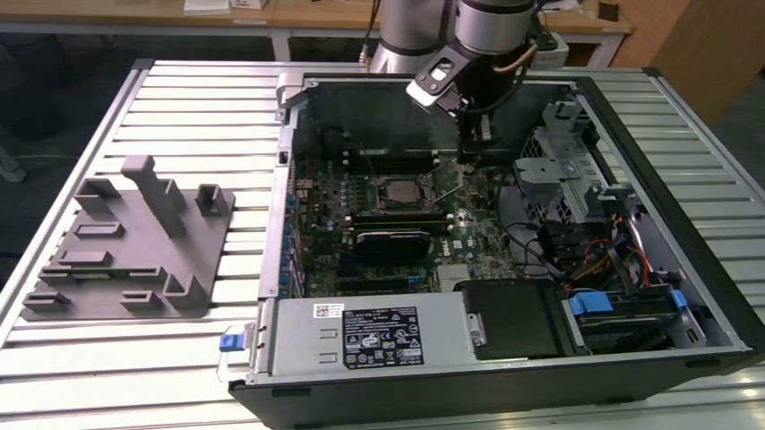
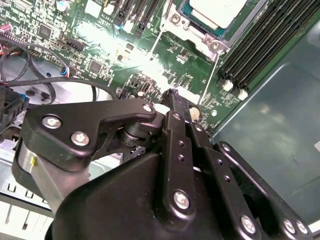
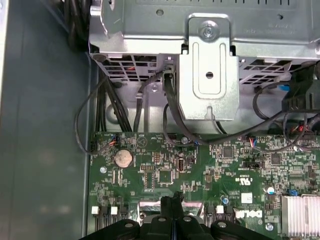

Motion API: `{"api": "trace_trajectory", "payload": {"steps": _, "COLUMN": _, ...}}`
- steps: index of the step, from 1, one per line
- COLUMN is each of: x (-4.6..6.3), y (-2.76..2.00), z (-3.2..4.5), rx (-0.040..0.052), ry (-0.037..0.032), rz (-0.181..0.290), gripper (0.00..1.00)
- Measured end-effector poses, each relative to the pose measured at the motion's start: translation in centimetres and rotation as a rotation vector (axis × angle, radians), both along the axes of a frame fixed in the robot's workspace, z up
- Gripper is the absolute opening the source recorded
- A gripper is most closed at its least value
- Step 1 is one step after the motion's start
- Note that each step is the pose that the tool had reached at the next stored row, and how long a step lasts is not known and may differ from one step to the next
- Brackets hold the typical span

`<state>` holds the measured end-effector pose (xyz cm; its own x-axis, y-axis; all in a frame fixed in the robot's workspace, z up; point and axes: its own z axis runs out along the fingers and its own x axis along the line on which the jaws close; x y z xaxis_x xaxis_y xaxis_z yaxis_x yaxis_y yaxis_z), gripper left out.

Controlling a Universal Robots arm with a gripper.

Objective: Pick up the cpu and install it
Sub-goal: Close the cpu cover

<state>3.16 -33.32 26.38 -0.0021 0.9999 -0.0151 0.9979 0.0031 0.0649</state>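
The cpu lies flat in its black socket frame in the middle of the motherboard, inside the open computer case. Its silver-white top also shows in the second wrist view. My gripper hangs low over the board, beside the socket toward the exterior view's right and apart from the cpu. Both wrist views show its black fingers pressed together with nothing between them, and the gripper tips just above the green board. A thin metal lever runs from the socket toward the fingertips.
Black memory slots flank the socket. A metal drive cage and loose black cables stand close by the gripper. A white-labelled grey box fills the case's near end. A grey fixture lies on the slatted table.
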Motion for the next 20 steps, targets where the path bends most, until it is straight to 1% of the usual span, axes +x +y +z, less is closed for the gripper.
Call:
{"api": "trace_trajectory", "payload": {"steps": 10, "x": 0.4, "y": 0.03, "z": -0.65, "rx": 0.0000, "ry": 0.0000, "rz": 0.000, "gripper": 0.11}}
{"api": "trace_trajectory", "payload": {"steps": 14, "x": 0.7, "y": 0.06, "z": -0.68, "rx": -0.0002, "ry": 0.0001, "rz": 0.000, "gripper": 0.11}}
{"api": "trace_trajectory", "payload": {"steps": 20, "x": 1.5, "y": 0.13, "z": -0.77, "rx": 0.0000, "ry": 0.0000, "rz": 0.000, "gripper": 0.11}}
